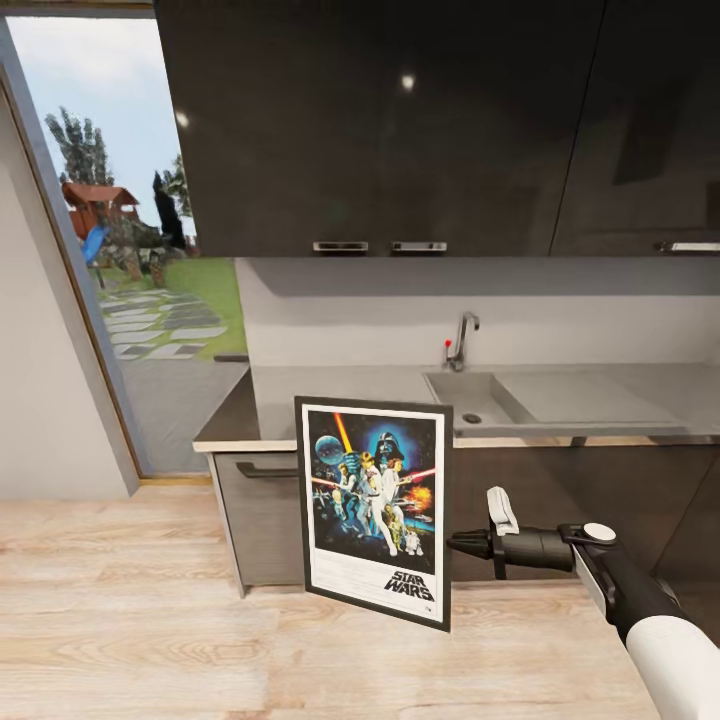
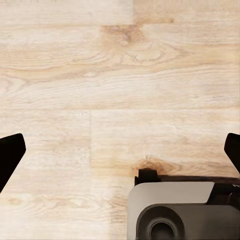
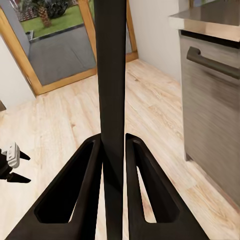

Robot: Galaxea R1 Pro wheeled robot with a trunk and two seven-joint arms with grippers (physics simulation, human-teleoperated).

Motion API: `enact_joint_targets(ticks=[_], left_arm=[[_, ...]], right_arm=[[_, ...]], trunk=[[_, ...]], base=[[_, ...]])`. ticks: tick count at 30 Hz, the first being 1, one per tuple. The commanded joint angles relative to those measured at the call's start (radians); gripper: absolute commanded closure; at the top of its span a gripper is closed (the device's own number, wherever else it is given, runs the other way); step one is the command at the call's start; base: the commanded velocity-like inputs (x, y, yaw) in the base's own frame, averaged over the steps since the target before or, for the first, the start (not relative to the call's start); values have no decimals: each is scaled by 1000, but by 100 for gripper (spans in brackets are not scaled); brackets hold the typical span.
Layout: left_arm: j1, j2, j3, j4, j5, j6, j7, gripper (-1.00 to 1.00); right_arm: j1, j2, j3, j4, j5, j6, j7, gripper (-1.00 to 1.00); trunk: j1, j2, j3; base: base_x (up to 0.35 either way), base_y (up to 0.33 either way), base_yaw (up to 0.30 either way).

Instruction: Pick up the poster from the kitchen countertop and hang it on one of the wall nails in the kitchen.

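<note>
Room: kitchen with a pale wood floor [image 1: 120, 620], dark glossy wall cupboards [image 1: 380, 120] above, a glass door [image 1: 130, 270] to a garden on the left.
Poster [image 1: 375, 508]: held upright in the air in front of the cabinet fronts, reaching up to about worktop level, clear of the floor, picture side facing the head camera; seen edge-on in the right wrist view [image 3: 111, 100] as a dark vertical strip.
Right gripper [image 1: 455, 543]: its two fingers are closed on the poster's right edge, one on each side of the frame, with the edge running up between them [image 3: 113, 165].
Countertop [image 1: 330, 395]: grey and glossy, behind the poster, with an inset sink [image 1: 470, 400] and chrome tap [image 1: 463, 340] further right.
Cabinet [image 1: 262, 520]: grey front with a dark handle, just behind the poster's left side.
Left gripper [image 2: 120, 150]: fingers spread wide apart over bare floor, holding nothing.
</note>
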Motion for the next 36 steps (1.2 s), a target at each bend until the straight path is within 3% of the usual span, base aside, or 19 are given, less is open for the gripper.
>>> enact_joint_targets(ticks=[1,36], left_arm=[[0,0,1,-1,1,-2,0,-100],[0,0,1,-2,1,-2,0,-100]], right_arm=[[-1,0,-1,0,-1,4,6,100],[-1,0,-1,0,-2,4,6,100]], trunk=[[-4,6,2],[-138,251,112]], base=[[0,0,0],[0,0,0]])
